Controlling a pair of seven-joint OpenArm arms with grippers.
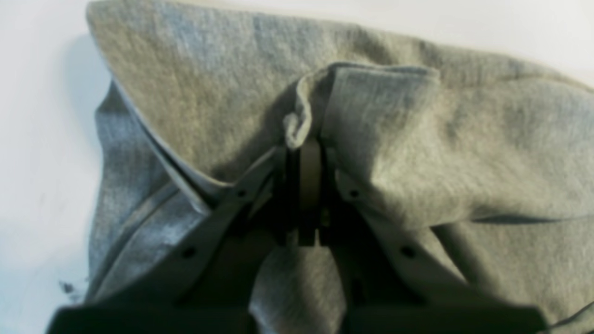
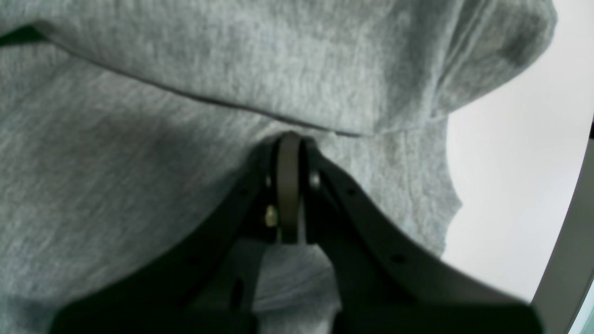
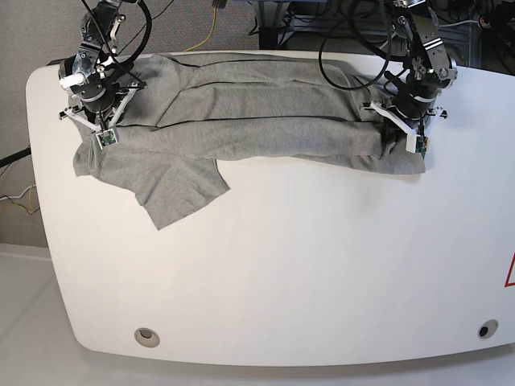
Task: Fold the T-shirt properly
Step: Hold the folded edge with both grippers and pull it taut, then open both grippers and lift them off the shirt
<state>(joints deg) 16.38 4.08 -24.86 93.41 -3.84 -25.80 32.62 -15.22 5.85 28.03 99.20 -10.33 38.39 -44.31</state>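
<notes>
The heather-grey T-shirt (image 3: 257,121) lies stretched across the back of the white table, its far part folded over toward the front. One sleeve (image 3: 173,189) spills forward at the left. My left gripper (image 3: 400,129) is at the shirt's right end. In the left wrist view this gripper (image 1: 308,148) is shut on a bunched fold of the T-shirt (image 1: 185,93). My right gripper (image 3: 100,125) is at the shirt's left end. The right wrist view shows the same gripper (image 2: 290,139) shut on the T-shirt (image 2: 139,162), under a folded edge.
The white table (image 3: 306,265) reaches forward from the shirt, with two round holes (image 3: 146,336) (image 3: 483,329) near its front edge. Black cables (image 3: 346,48) hang behind the arms at the table's back edge. A red mark (image 3: 510,273) shows at the right edge.
</notes>
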